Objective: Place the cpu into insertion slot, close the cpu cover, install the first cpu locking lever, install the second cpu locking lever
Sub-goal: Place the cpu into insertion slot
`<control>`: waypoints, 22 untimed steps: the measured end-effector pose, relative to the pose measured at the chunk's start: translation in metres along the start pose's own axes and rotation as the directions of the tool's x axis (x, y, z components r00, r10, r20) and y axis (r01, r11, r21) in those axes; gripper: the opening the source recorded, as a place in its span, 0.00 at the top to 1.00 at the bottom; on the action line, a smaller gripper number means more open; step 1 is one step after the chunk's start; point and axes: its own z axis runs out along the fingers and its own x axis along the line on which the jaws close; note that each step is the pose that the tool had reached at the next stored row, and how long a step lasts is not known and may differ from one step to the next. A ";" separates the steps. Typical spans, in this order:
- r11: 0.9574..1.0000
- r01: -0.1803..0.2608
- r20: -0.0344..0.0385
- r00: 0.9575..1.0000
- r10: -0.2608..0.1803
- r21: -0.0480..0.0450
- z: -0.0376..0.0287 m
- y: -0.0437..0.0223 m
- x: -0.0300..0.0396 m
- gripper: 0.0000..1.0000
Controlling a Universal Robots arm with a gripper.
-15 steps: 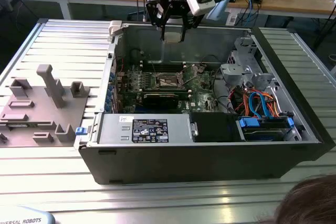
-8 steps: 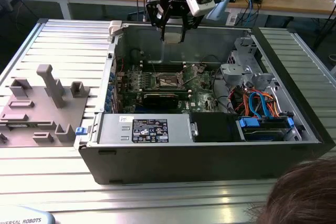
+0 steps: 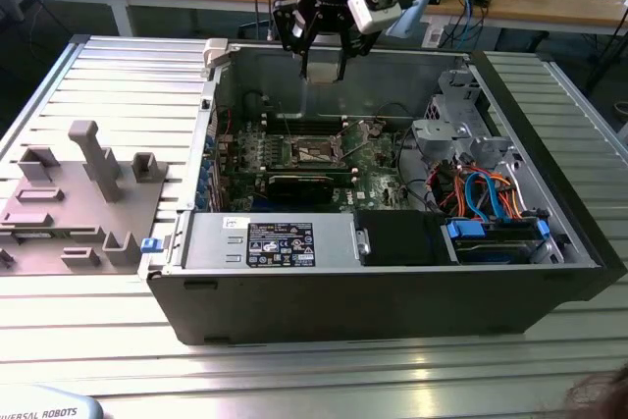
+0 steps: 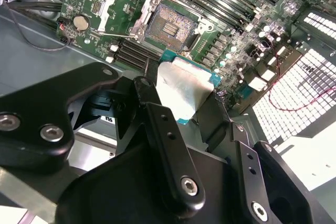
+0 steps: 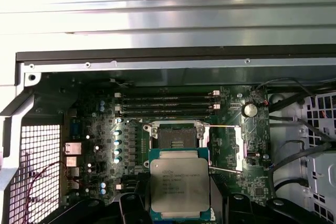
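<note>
My gripper (image 3: 322, 68) hangs over the open computer case, in front of its far wall, shut on the cpu (image 5: 178, 184). The chip's silver-grey top faces the first wrist camera, and its green edge shows between the black fingers (image 4: 153, 109) in the second wrist view. The insertion slot (image 5: 175, 138) lies open on the green board, its dark centre bare, a short way from the held cpu (image 4: 185, 88). The cpu cover (image 4: 119, 8) is swung back beside the insertion slot (image 4: 170, 24). Two thin locking levers (image 5: 227, 126) stand released along the socket's sides.
The case's metal walls (image 3: 392, 282) ring the board. Long memory slots (image 5: 165, 103) run beside the socket. A power supply (image 3: 280, 242) and a drive cage with orange and blue cables (image 3: 481, 193) fill the near side. A grey fixture plate (image 3: 78, 203) lies at the exterior view's left.
</note>
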 end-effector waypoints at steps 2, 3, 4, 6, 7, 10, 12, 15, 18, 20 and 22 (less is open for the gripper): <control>1.000 0.000 0.000 1.000 0.000 0.000 0.0003 0.0000 0.0000 0.46; 1.000 0.000 0.000 1.000 0.000 0.000 0.0003 0.0000 0.0000 0.46; 1.000 0.000 0.000 1.000 0.000 0.000 0.0004 0.0000 0.0000 0.46; 1.000 0.000 0.000 1.000 0.000 0.000 0.0004 0.0000 0.0000 0.46; 1.000 0.000 0.000 1.000 0.000 0.000 0.0004 0.0000 0.0000 0.46; 1.000 0.000 0.000 1.000 0.000 0.000 0.0005 0.0000 0.0000 0.46; 1.000 -0.001 0.000 1.000 0.001 0.000 0.0005 0.0000 0.0000 0.46; 1.000 -0.016 0.001 1.000 0.016 0.000 0.0005 0.0000 0.0000 0.46; 1.000 -0.028 0.003 1.000 0.028 -0.001 0.0005 0.0000 0.0000 0.46; 0.999 -0.034 0.003 0.999 0.034 -0.001 0.0005 0.0000 0.0000 0.46; 0.999 -0.041 0.004 0.999 0.041 -0.001 0.0006 0.0000 0.0000 0.46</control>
